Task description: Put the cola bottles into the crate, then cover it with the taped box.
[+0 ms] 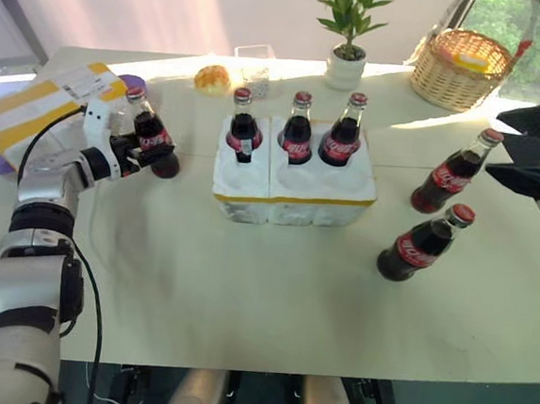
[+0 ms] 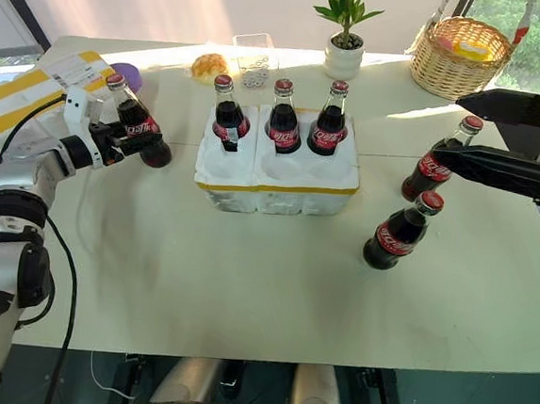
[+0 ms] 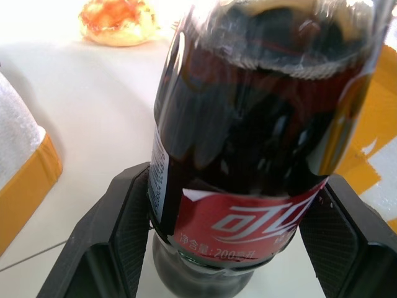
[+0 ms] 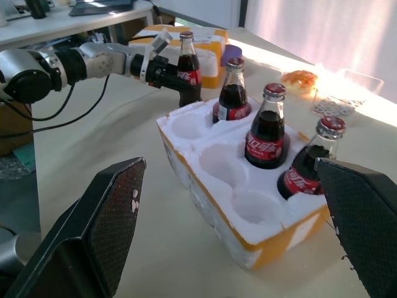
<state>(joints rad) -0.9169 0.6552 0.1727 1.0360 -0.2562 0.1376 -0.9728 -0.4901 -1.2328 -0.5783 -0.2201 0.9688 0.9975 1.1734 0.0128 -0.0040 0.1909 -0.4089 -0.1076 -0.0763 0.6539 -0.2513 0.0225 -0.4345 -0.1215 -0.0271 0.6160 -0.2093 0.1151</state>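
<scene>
where legible, the cola bottle label reads "200".

I'm working in what looks like a bright office: a pale table, potted plant, wicker basket, curtained window.

The white foam crate, banded in yellow, was placed at frame centre, with three cola bottles stood upright in its far holes. Two more were seen tilted at right, one at left beside the taped box at the upper left.
</scene>
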